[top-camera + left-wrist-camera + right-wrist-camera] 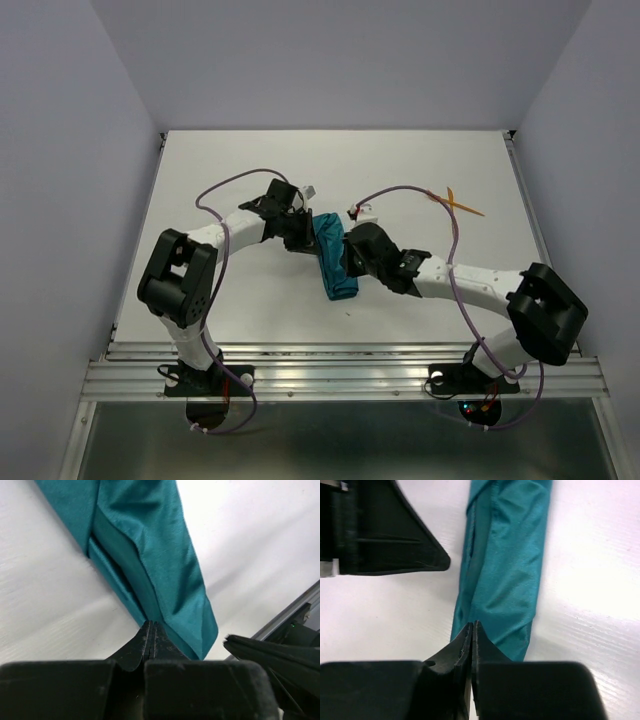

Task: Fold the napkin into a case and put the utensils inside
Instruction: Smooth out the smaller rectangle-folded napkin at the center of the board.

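Left tool [151, 628] closed, napkin [155, 555] edge hidden

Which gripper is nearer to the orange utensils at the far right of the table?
Right. The right gripper is on the napkin's side facing the utensils; the left gripper is beyond the napkin.

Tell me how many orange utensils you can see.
2. One orange utensil lies far right on the table, the other crossing it, both apart from the folded napkin. Folds could hide more.
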`<state>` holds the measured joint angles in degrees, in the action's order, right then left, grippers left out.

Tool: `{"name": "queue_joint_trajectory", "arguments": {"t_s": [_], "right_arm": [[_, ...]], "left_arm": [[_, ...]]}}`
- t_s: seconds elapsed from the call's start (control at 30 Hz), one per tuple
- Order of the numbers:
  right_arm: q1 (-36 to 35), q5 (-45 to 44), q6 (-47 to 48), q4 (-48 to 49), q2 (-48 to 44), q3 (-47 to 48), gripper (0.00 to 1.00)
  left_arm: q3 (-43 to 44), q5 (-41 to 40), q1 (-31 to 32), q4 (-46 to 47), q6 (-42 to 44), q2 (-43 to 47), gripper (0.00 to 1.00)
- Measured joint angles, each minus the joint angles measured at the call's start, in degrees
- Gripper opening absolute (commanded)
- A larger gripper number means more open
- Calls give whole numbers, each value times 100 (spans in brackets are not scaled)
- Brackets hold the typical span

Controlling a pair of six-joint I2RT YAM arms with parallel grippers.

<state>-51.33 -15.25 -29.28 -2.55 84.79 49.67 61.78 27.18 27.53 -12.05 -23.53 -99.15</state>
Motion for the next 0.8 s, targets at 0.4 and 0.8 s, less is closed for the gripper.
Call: {"name": "queue_joint_trajectory", "arguments": {"t_s": [0.4, 0.8], "right_arm": [[247, 852, -555, 439, 490, -280, 1], [247, 1357, -544, 656, 968, -278, 1]], "left_arm": [[546, 214, 17, 286, -116, -577, 0], [546, 208, 17, 345, -116, -1147, 0]]}}
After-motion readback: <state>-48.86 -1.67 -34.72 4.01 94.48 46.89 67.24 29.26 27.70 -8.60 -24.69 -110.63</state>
